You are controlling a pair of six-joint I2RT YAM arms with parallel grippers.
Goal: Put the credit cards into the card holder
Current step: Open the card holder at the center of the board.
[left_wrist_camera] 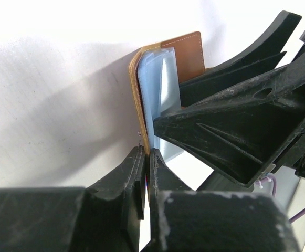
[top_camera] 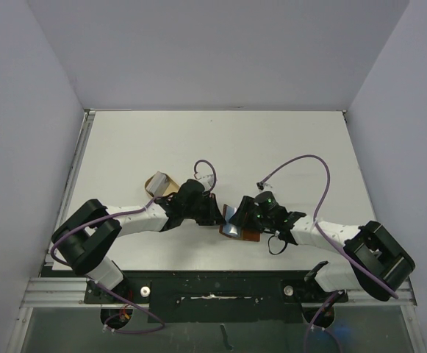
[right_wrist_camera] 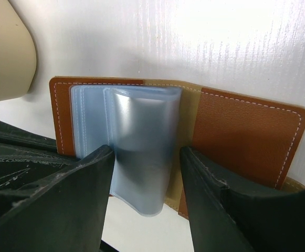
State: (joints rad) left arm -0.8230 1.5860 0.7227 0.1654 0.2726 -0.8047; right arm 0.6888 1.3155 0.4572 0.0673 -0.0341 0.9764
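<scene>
The card holder (right_wrist_camera: pixel 246 136) lies open toward six o'clock on the table (top_camera: pixel 272 147), light and floppy, I'd guess. Its cover edge, the best hold, is pinched by the left gripper (left_wrist_camera: pixel 144 173). The right gripper (right_wrist_camera: pixel 147 152) stands released astride the clear sleeves (right_wrist_camera: pixel 136 115), which look slippery.

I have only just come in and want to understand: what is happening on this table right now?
Two robot arms work on an open brown card holder in the middle of the table. The left gripper is shut on the edge of its cover. The right gripper has its fingers on either side of the clear plastic sleeves; whether it squeezes them I cannot tell. No credit card shows clearly. A tan tray lies nearby.
</scene>
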